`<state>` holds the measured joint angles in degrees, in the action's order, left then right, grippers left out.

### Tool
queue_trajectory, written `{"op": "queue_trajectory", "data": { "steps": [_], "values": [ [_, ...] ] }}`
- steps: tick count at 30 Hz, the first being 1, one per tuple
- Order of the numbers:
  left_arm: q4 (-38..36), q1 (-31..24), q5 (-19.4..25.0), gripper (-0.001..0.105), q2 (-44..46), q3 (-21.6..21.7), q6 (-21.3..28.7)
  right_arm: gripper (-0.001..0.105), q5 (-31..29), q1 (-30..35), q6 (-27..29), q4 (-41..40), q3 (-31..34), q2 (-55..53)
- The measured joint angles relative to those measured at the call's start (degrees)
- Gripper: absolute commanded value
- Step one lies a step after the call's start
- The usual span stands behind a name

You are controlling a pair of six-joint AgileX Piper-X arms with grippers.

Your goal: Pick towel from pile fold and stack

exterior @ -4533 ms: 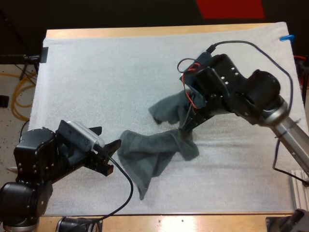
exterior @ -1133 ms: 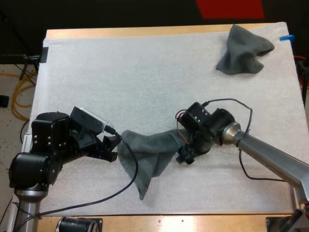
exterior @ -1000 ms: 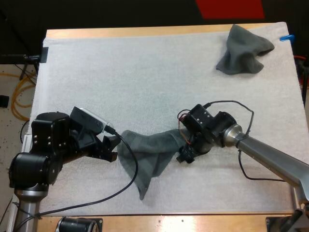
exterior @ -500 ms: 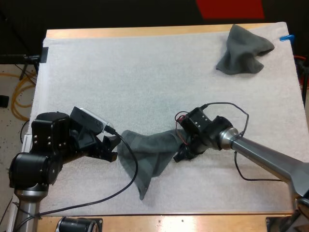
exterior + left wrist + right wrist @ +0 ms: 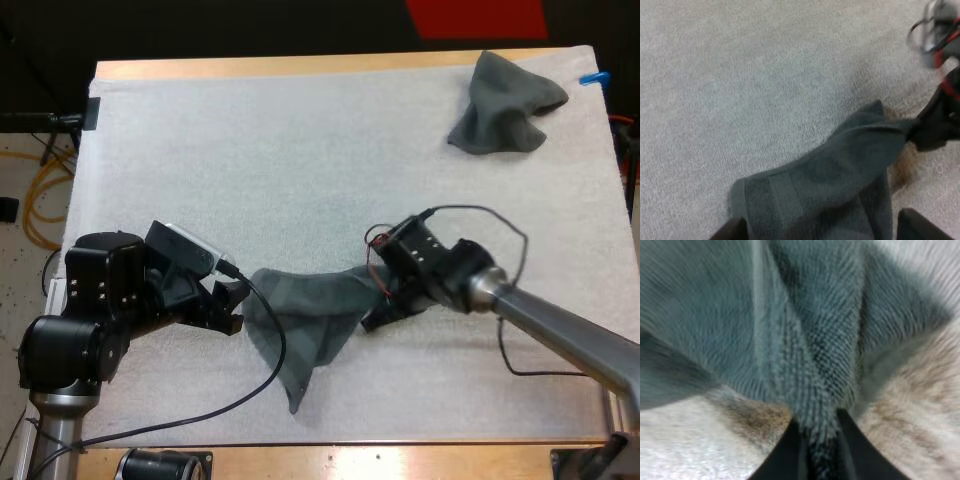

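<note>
Holding the towel [image 5: 305, 320] by one bunched corner in the right gripper [image 5: 372, 320], fingers [image 5: 790, 452] pressed on the cloth from both sides, low against the white mat [image 5: 250, 150]. Waiting at the opposite hem with the left gripper [image 5: 233, 307], fingers [image 5: 732, 230] spread wide and pressing on nothing, the hem lying just ahead of and between them. Draped from one gripper to the other as a loose band, with one tail trailing nearer the arms' bases than either gripper.

Over the last second: barely a shift of the right gripper, then the start of a quick move away from the left one, corner kept pinched. No movement from the left gripper in that time. Over the last few seconds: right gripper brought down from a raised pose above the cloth to mat level, and the heaped part of the cloth, another towel, carried off to the mat's far corner.

Crumpled towel [image 5: 505, 100] well beyond the right gripper, toward the mat's far corner, apart from the held one.

Judging from this: picking still going on, with one towel separated and the second now gripped. Folding not yet begun, nothing stacked. Probably needs the towel lifted by the right gripper alone next, and carried toward the far corner. Possible snag: bunched corner in the right fingers, so perhaps an uneven fold.
</note>
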<state>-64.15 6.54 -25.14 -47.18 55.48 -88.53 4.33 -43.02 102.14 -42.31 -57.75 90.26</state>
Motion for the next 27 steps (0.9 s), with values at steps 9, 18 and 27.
{"op": "queue_trajectory", "data": {
  "steps": [9,18,27],
  "values": [
    [0.0,0.0,0.0,0.059,0.0,0.0,0.0,0.001,-15.1,7.4,4.7,2.8,-9.2,-13.3],
    [0.0,0.0,0.0,0.059,0.0,0.0,0.0,0.001,-17.0,14.9,5.4,1.7,-20.6,-14.0],
    [0.0,0.0,-3.2,0.059,0.0,0.0,0.0,0.023,-7.7,6.7,-2.7,-2.6,-17.1,-7.5]
  ]
}}
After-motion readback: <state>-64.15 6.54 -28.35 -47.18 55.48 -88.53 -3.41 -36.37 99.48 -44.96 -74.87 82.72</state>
